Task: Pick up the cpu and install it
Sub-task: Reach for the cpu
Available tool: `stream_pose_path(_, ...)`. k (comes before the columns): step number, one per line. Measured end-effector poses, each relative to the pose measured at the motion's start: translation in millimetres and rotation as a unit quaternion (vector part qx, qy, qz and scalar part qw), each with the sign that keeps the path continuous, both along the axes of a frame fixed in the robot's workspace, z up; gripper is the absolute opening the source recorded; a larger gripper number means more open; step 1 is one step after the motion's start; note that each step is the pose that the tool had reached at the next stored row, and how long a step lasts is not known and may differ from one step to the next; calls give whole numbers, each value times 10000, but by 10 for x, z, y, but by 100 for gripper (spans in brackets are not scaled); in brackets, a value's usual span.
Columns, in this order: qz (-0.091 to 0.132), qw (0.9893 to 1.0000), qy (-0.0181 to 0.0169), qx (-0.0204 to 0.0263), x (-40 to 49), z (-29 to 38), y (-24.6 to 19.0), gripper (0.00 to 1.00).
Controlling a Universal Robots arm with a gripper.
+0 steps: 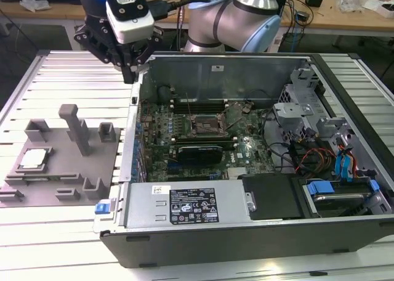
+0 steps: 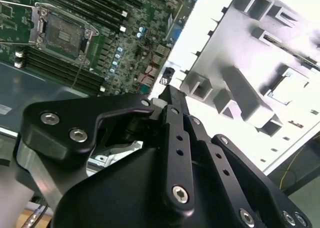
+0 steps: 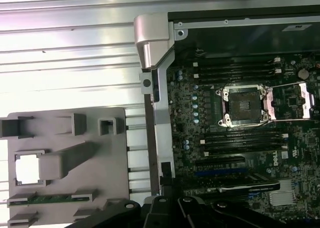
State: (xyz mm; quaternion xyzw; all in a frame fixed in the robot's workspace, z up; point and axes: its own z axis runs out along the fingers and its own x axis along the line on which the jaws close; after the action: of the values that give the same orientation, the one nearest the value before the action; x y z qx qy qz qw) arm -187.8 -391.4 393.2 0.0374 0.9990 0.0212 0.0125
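The cpu (image 1: pixel 34 159) is a silvery-white square lying flat in a recess of the grey fixture plate (image 1: pixel 61 139) at the exterior view's left, outside the computer case. It also appears bright white in both wrist views (image 2: pixel 289 89) (image 3: pixel 27 168). The motherboard socket (image 1: pixel 203 126) (image 2: pixel 62 34) (image 3: pixel 243 105) stands open, its metal frame swung aside and nothing in it. My gripper (image 1: pixel 129 76) (image 2: pixel 170 92) hangs in the air over the case's left wall near its back corner, between fixture and socket. Its black fingers are shut together and hold nothing.
The grey fixture carries an upright post (image 1: pixel 77 128) and several raised blocks around the chip. The case wall (image 3: pixel 156 108) stands between fixture and motherboard. Memory slots flank the socket; cables and drive cages (image 1: pixel 308 127) fill the case's right side. A slatted metal table (image 1: pixel 55 71) lies beneath.
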Motion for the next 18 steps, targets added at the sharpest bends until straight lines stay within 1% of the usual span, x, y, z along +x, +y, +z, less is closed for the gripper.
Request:
stream_pose_path(6, 0, 10000, -1, 0, -105, 0, 7, 11)
stream_pose_path(8, 0, 10000, -1, 0, -158, 0, 11, 11)
stream_pose_path(12, 0, 10000, -1, 0, -226, 0, 16, 11)
stream_pose_path(18, 0, 10000, -2, 0, -358, 0, 22, 11)
